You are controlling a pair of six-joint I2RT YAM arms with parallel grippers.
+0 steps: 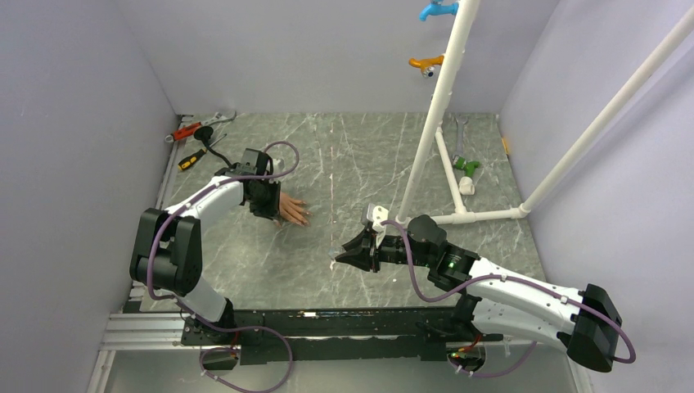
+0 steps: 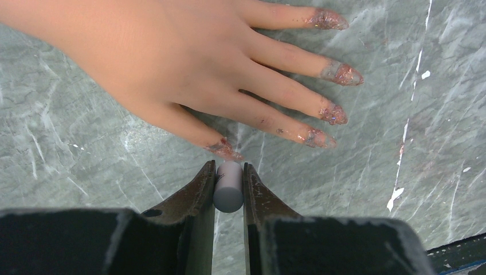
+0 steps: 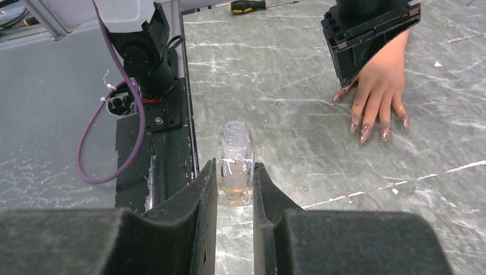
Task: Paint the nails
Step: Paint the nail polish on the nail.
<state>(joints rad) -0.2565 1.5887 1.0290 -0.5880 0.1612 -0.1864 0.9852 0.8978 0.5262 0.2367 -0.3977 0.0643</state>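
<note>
The flesh-coloured mannequin hand (image 1: 290, 211) lies flat on the grey marble table, left of centre. Its nails (image 2: 341, 73) are reddish-pink and glittery, and the thumb nail (image 2: 223, 149) lies just ahead of my left fingertips. My left gripper (image 2: 229, 167) is shut on a pale grey cylindrical brush handle (image 2: 228, 188); the brush tip is hidden. It hovers beside the hand's thumb tip. My right gripper (image 3: 235, 172) is shut on a small clear bottle (image 3: 235, 160), open-topped and upright, at table centre (image 1: 342, 252). The hand also shows in the right wrist view (image 3: 381, 91).
A wrench (image 1: 200, 124) and a yellow-handled screwdriver (image 1: 192, 160) lie at the back left. A white pipe frame (image 1: 430, 123) stands right of centre, with a blue fitting (image 1: 438, 10) and an orange fitting (image 1: 427, 62). A green-and-white item (image 1: 466, 168) lies beside it.
</note>
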